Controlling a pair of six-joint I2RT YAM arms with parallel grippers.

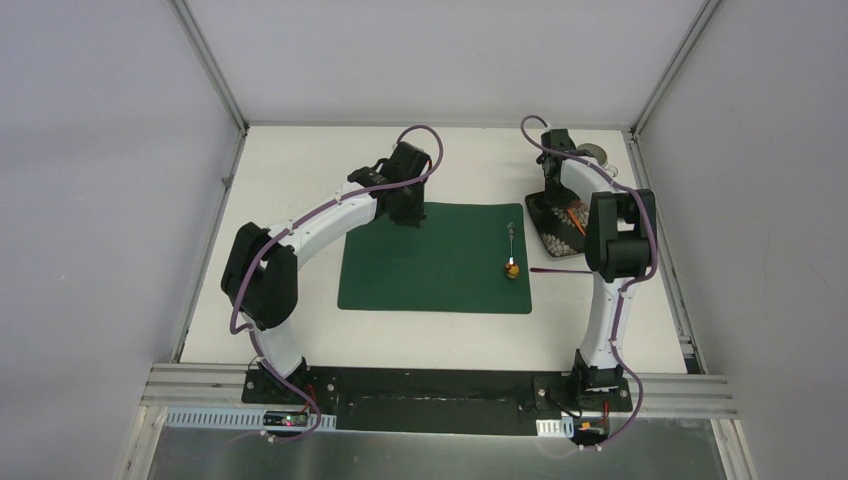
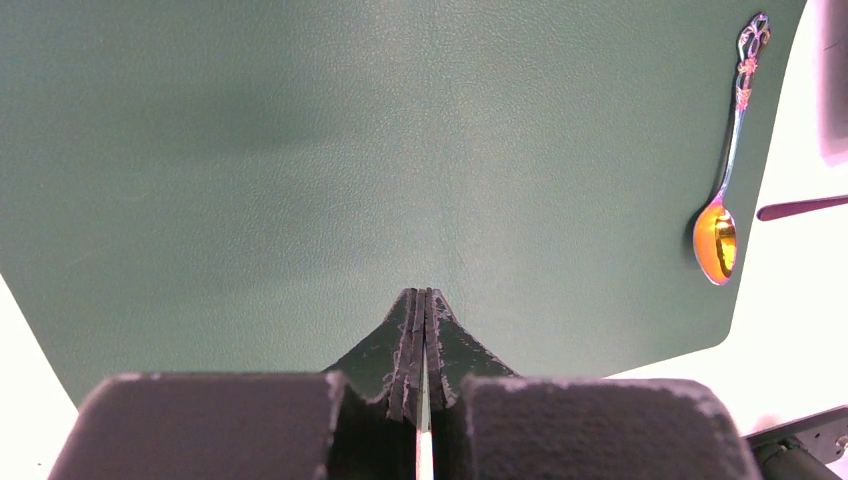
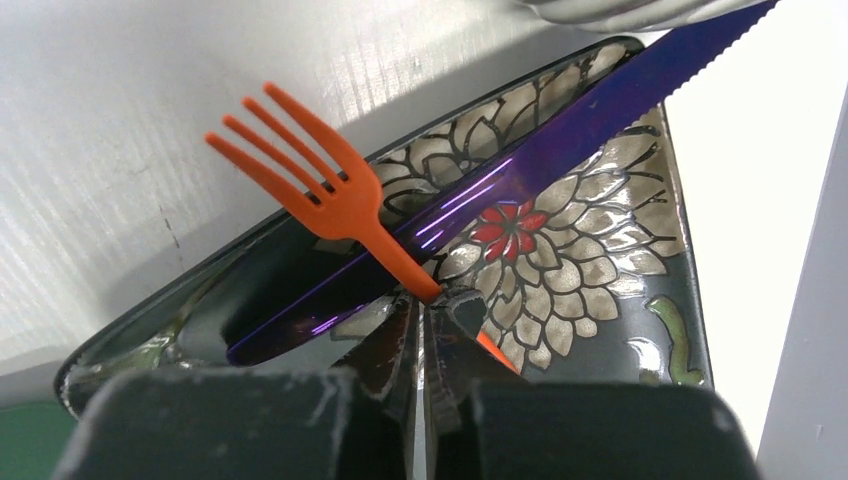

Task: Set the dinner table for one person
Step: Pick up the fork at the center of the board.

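The white dinner table (image 1: 300, 200) carries a dark green placemat (image 1: 430, 260) (image 2: 300, 150). A gold-bowled spoon (image 1: 512, 252) (image 2: 730, 160) lies near the mat's right edge. At the back right sits a flower-patterned plate (image 1: 548, 232) (image 3: 600, 280) holding an orange fork (image 3: 320, 190) and a purple knife (image 3: 560, 140). My right gripper (image 3: 432, 300) is over the plate, shut on the fork's handle, with the tines tilted up across the knife. My left gripper (image 2: 422, 295) (image 1: 408, 218) hangs shut and empty over the mat's back left part.
A grey round vessel (image 1: 597, 155) stands behind the plate in the back right corner. A thin purple stick (image 1: 562, 271) (image 2: 800, 207) lies on the table just right of the mat. Aluminium posts and grey walls enclose the table.
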